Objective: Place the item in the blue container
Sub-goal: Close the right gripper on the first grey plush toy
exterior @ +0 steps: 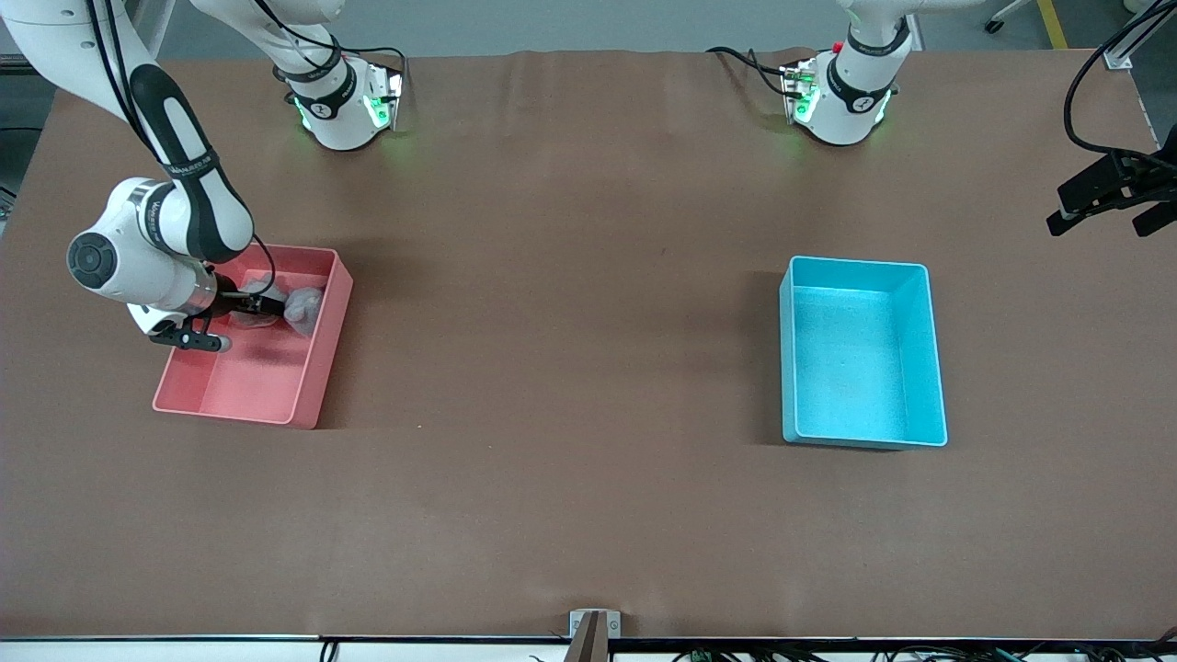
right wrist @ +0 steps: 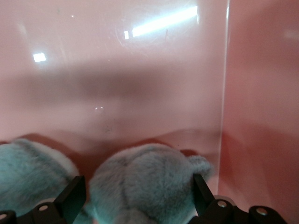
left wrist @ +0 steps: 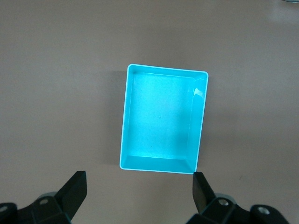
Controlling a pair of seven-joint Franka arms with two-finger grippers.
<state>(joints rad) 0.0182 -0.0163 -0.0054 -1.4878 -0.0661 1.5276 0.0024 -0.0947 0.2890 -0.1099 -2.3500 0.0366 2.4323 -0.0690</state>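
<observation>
Front view: one blue container [exterior: 862, 350], one pink bin [exterior: 317, 368]

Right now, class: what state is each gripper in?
Left gripper: open, empty, over the blue container.
Right gripper: open, down in the pink bin, fingers on either side of a grey plush toy, not closed on it.

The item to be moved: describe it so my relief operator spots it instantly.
Find the pink bin toward the right arm's end of the table. Inside it, at the end farther from the front camera, lies a grey fuzzy plush toy, with the right gripper down in the bin, its open fingers on either side of the toy. There is another grey plush toy beside it; the blue container is empty.
</observation>
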